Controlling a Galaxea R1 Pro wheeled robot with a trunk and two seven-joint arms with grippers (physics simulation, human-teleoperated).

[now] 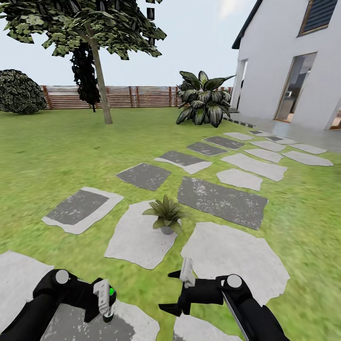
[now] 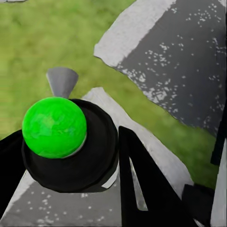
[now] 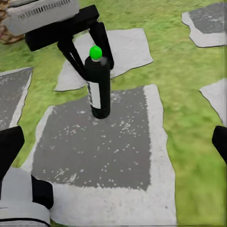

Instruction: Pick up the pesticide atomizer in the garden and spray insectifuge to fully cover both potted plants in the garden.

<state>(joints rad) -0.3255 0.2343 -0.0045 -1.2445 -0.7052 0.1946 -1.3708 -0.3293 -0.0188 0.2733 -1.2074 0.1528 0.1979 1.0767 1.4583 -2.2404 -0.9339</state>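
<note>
The pesticide atomizer (image 1: 108, 305) (image 3: 98, 90) is a dark bottle with a white label and a bright green cap (image 2: 54, 126). It stands upright over a dark grey stepping stone (image 3: 104, 146) at the near left. My left gripper (image 1: 105, 297) (image 3: 90, 49) is shut on its upper part. I cannot tell whether its base touches the stone. My right gripper (image 1: 179, 290) hangs open to the right of it, holding nothing. One potted plant (image 1: 166, 215), a low green rosette in a small grey pot, sits on a white stone (image 1: 135, 237) ahead of both grippers.
Grey and white stepping stones (image 1: 222, 199) lead across the lawn toward a white house (image 1: 293, 61) at the right. A large broad-leaved shrub (image 1: 204, 99), a tree (image 1: 99, 76) and a brown slatted fence (image 1: 128, 96) stand at the far side.
</note>
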